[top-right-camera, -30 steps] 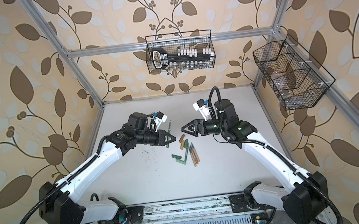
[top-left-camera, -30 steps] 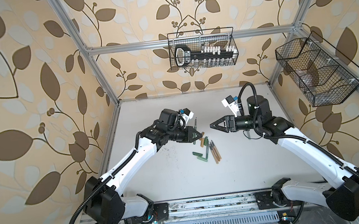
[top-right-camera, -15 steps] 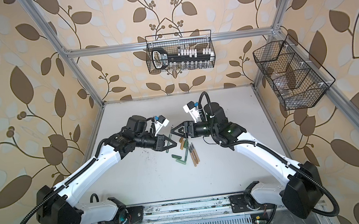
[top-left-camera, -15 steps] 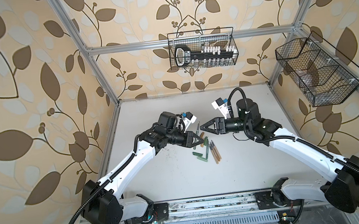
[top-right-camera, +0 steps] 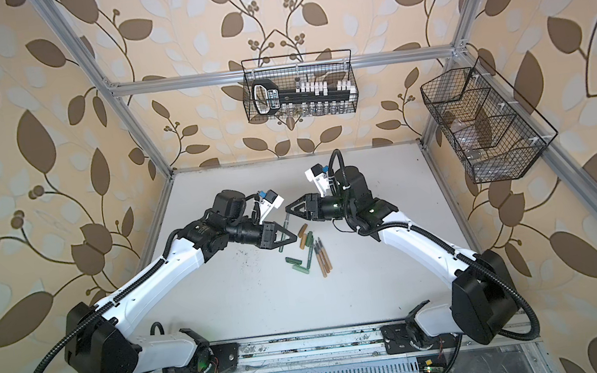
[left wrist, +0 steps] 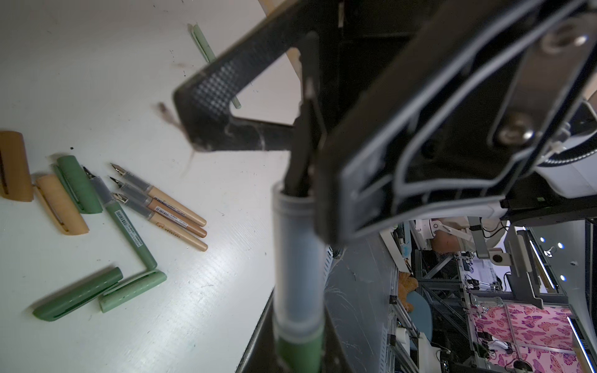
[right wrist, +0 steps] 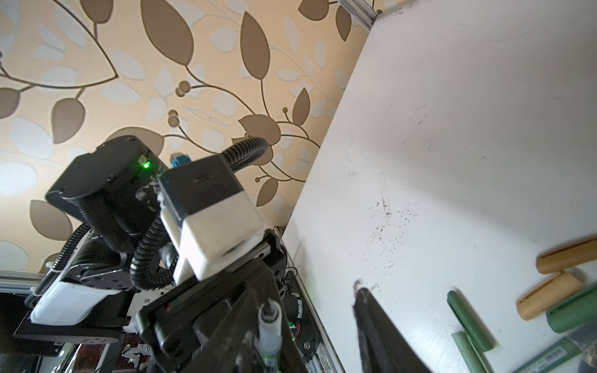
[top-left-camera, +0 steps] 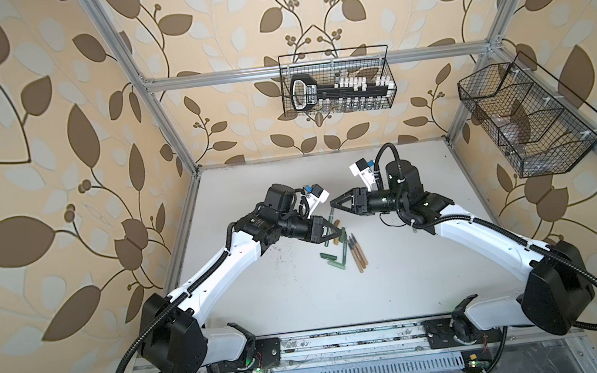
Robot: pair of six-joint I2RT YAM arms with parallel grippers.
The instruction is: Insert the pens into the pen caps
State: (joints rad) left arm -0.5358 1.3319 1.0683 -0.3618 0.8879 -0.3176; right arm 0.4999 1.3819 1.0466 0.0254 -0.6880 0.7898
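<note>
tan cap (left wrist: 13,164) cut by edge, held pen (left wrist: 298,258) blurred, barrel cropped

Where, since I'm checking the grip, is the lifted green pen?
In both top views the green pen is clamped in the left gripper, just left of the loose pens, its far end close to the right gripper.

Beige leaf-patterned wallpaper (top-left-camera: 35,169) is framed by aluminium rails (top-left-camera: 221,76); black wire basket (top-left-camera: 330,51) is hung at back, second basket (top-left-camera: 541,161) at right, over white tabletop (top-left-camera: 399,291).
</note>
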